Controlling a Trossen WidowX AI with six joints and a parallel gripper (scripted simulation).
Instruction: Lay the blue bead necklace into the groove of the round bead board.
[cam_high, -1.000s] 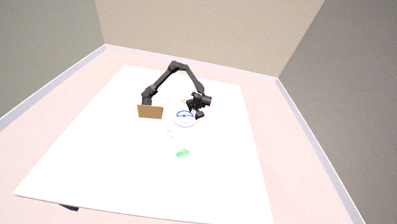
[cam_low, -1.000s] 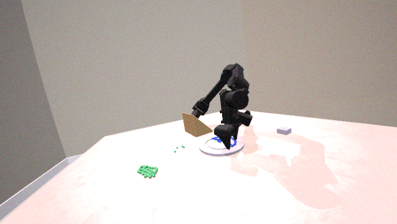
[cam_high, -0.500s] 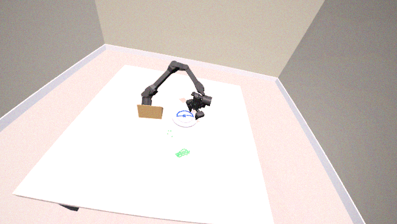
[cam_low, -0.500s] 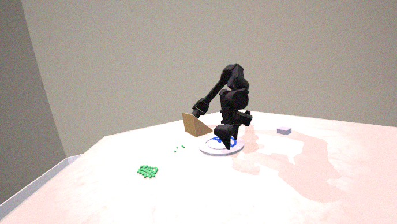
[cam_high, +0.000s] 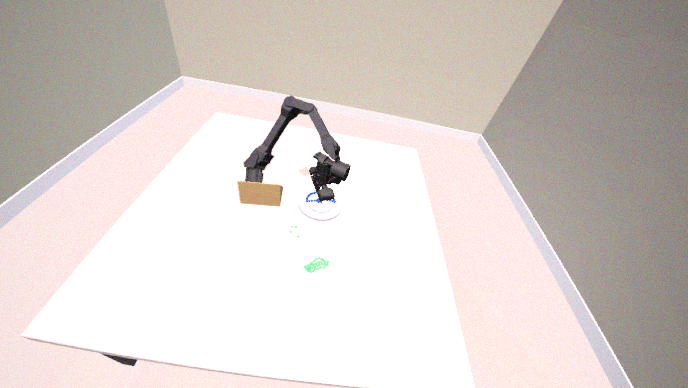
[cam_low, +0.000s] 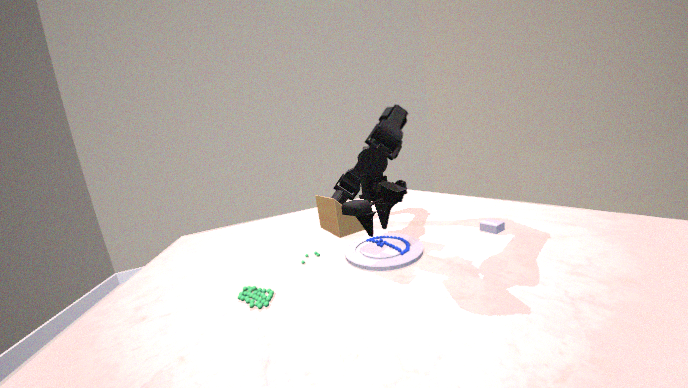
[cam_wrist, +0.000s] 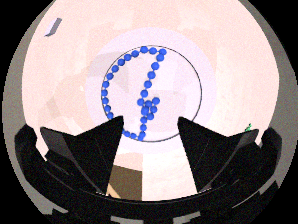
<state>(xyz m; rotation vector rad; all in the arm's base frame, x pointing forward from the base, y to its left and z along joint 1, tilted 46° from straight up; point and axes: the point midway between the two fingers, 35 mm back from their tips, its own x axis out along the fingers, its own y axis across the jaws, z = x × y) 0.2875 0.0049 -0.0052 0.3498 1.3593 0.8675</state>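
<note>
The round bead board is pale, with a thin circular groove. The blue bead necklace lies on it. In the wrist view, its curved part follows the groove along the left side; another strand crosses the inside from top to bottom, with several beads bunched near the middle. The groove's right side holds no beads. My gripper is open and empty, pointing down above the board's edge toward the wooden block. The left finger hides a few beads in the wrist view.
A wooden block stands beside the board, near the arm's base. A green bead pile lies farther out, with several loose green beads between it and the board. A small pale block lies on the other side.
</note>
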